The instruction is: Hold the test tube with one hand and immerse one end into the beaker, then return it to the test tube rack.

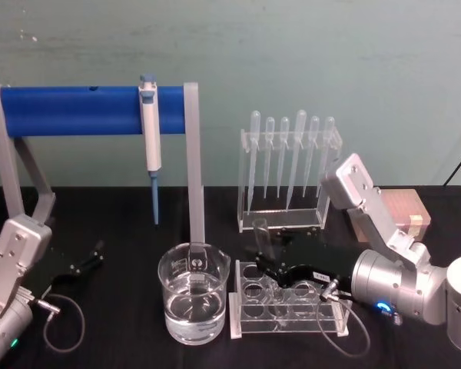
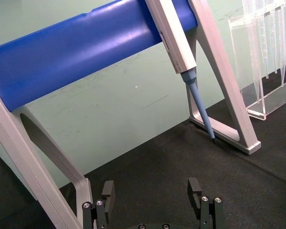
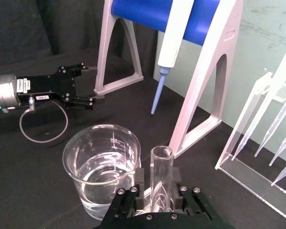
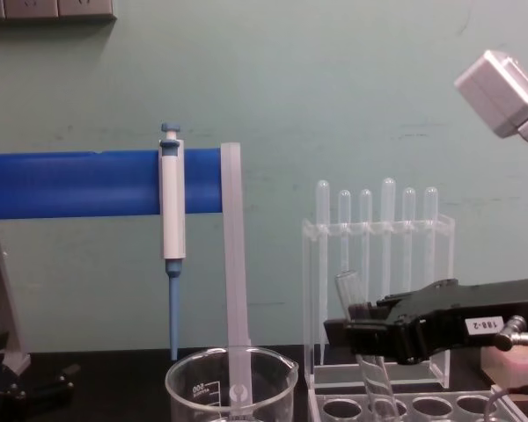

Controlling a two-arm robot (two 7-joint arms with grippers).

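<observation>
The beaker [image 1: 194,296], part-filled with clear liquid, stands just left of the test tube rack [image 1: 288,306]. The left gripper [image 1: 88,260] sits low at the far left of the table [image 1: 123,211], jaws apart, empty. The right gripper [image 1: 266,265] reaches over the rack's beaker-side end, closing on the test tube [image 1: 260,234] — tilted, rim above the jaws, lower end at the rack's top.

Read "188-2" on white label [image 4: 480,325] on right gripper [image 4: 348,331]. Noted white graduation print on beaker [image 4: 202,391], three digits near rim, possibly "600"; reading uncertain. Remaining marks illegible.
</observation>
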